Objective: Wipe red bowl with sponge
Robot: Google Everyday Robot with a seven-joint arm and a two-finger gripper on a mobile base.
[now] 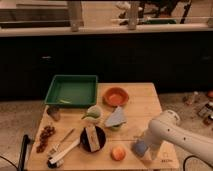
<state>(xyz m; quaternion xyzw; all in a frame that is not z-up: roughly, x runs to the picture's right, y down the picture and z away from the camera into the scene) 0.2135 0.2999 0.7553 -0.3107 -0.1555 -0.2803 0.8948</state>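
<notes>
The red bowl (116, 96) sits on the wooden table (150, 100) at its far middle, right of the green tray. The sponge (139, 147), a small blue-grey block, is at the table's front right, by an orange fruit. My gripper (144, 150) is at the end of the white arm (167, 127), which reaches in from the right. It is down at the sponge, well in front of the red bowl. Whether it holds the sponge does not show.
A green tray (72, 90) stands at the back left. A pale cup (93, 114), a grey-blue triangular piece (116, 119), a black bowl (93, 139) with a box in it, an orange fruit (117, 153), a white-handled utensil (62, 152) and dark red fruit (46, 135) fill the middle and front left.
</notes>
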